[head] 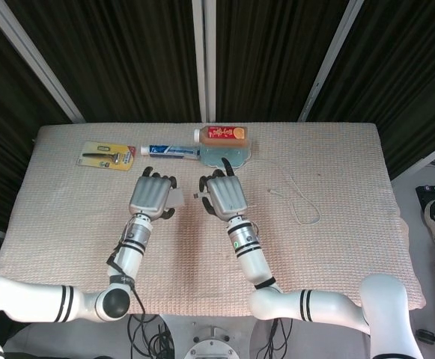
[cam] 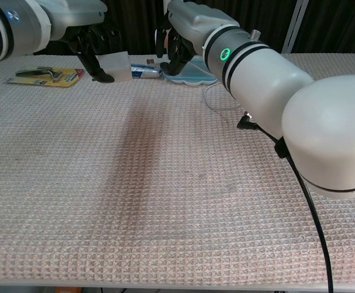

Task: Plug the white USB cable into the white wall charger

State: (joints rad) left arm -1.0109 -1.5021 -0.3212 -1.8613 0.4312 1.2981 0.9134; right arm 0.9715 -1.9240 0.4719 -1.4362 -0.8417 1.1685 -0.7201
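My left hand [head: 151, 196] grips the white wall charger [head: 177, 198], lifted a little above the cloth; the chest view shows the charger [cam: 116, 66] under that hand [cam: 85, 33]. My right hand [head: 224, 196] is just to the charger's right and pinches the USB plug [head: 200, 196] of the white cable. A small gap separates plug and charger. The rest of the cable [head: 305, 197] trails loosely over the cloth toward the right. In the chest view my right hand [cam: 186, 27] and forearm hide most of the cable [cam: 208, 97].
Along the table's far edge lie a razor pack [head: 107, 155], a toothpaste tube [head: 171, 150] and an orange drink bottle [head: 221, 134] on a blue dish [head: 228, 157]. A woven cloth [head: 202, 262] covers the table. A black arm lead [cam: 299, 183] hangs at the right.
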